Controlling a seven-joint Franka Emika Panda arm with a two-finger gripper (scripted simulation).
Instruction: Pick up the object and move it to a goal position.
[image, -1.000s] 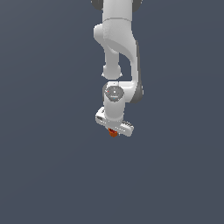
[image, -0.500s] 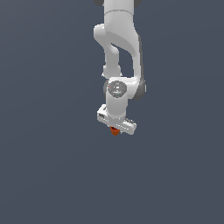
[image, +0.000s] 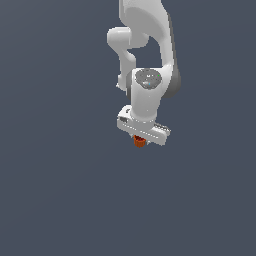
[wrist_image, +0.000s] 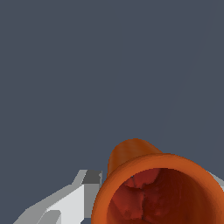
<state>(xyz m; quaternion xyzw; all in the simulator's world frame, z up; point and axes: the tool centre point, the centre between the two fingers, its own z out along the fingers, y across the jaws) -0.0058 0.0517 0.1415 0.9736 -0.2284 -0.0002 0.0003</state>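
Cup (image: 139, 142) sits right under the arm's (image: 150, 50) white gripper (image: 140, 138), pinched between its closed-in fingers (wrist_image: 72, 201) (only the orange base pokes out below), rim toward the wrist camera.

The cup (image: 139, 142) is hanging directly beneath the gripper (image: 140, 138), apparently sitting between its fingers (wrist_image: 65, 203), under the arm (image: 146, 60).

The white arm (image: 145, 55) hangs straight down — wrist vertical, fingers (wrist_image: 65, 203) closed around the cup (image: 139, 142).
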